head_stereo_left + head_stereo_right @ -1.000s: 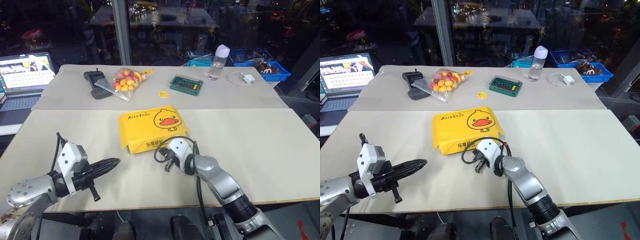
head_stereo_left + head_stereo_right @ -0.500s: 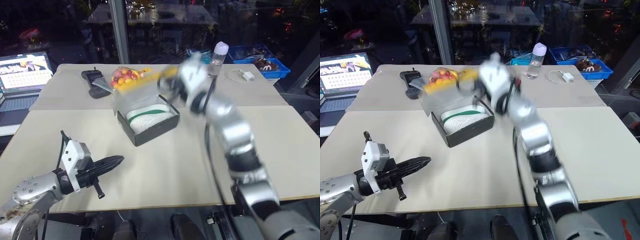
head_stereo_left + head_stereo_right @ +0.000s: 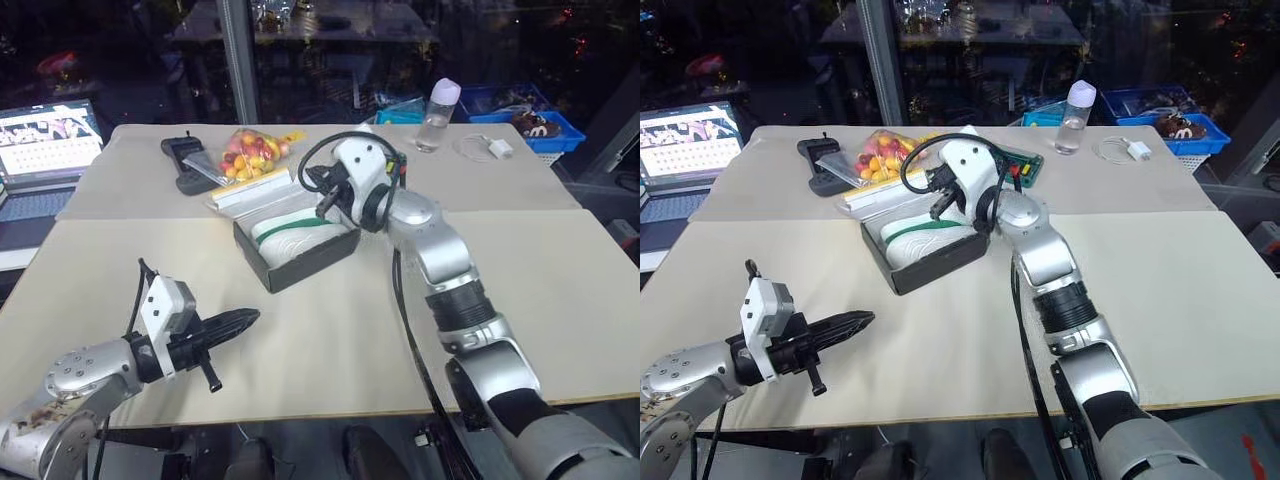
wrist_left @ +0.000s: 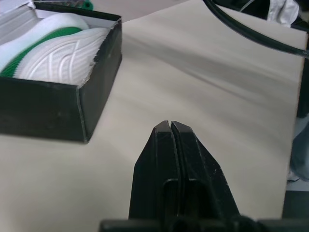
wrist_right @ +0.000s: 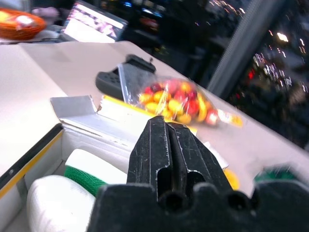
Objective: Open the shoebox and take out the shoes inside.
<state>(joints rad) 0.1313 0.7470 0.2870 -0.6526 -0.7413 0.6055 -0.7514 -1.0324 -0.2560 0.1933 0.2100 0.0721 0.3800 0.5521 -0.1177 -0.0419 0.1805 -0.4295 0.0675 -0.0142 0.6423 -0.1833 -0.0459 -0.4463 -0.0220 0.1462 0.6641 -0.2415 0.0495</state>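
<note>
Now the bench (image 3: 560, 290) is being seen with the shoebox (image 3: 296, 250) lying open near its middle, where a second ago the yellow lid was covering the box and the right gripper was pressed down at its near edge. The lid (image 3: 240, 192) is being held back on the far side of the box, its white inner flap (image 5: 89, 116) tilted toward the bag of coloured balls (image 3: 250, 153). The shoes (image 3: 925, 232) are being exposed inside, white with a green band, ribbed soles turned up, lying side by side within the black walls. The right gripper (image 3: 937, 203) has been swung up from the bench and is being held over the far right corner of the box, fingers (image 5: 166, 145) pressed together with nothing between them. The left gripper (image 3: 245, 320) is hovering low over the near bench, well apart from the box, pointing toward it, fingers (image 4: 171, 140) likewise closed and empty. Opening is judged done; lifting the shoes out is being left as the remaining step, and either gripper would first have to be spread.
</note>
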